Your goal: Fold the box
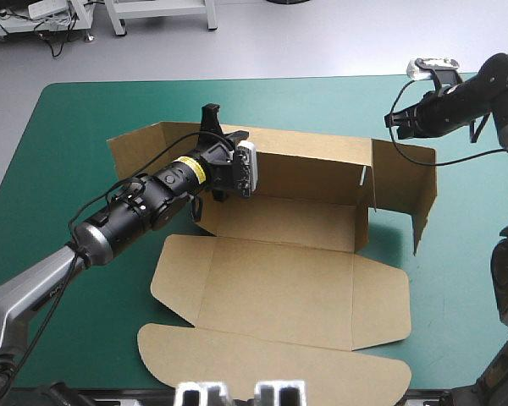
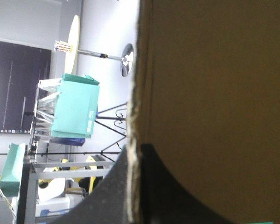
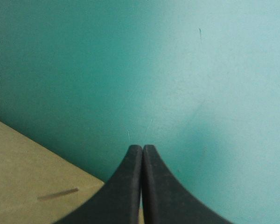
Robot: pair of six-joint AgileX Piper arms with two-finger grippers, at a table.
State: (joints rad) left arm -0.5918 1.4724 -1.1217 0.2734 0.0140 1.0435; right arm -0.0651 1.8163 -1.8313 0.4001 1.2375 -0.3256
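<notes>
The brown box (image 1: pixel 279 222) lies mid-table with its long back wall (image 1: pixel 309 165) raised. Its lid panel (image 1: pixel 271 292) and rounded front flap (image 1: pixel 271 368) lie flat toward the near edge. My left gripper (image 1: pixel 210 114) is at the back wall's top edge near its left end. In the left wrist view this gripper (image 2: pixel 137 148) is shut on the board's edge (image 2: pixel 134 107), and the brown box (image 2: pixel 214 93) fills the space beside it. My right gripper (image 1: pixel 393 121) hovers just beyond the right end flap (image 1: pixel 404 182). It is shut (image 3: pixel 142 147) on nothing, over the teal-green cover beside a corner of board (image 3: pixel 32 186).
The teal-green cover (image 1: pixel 68 169) shows to the left of the box, and behind it up to the table's far edge (image 1: pixel 237 81). The right end flap stands angled outward, with its free corner near the table's right side.
</notes>
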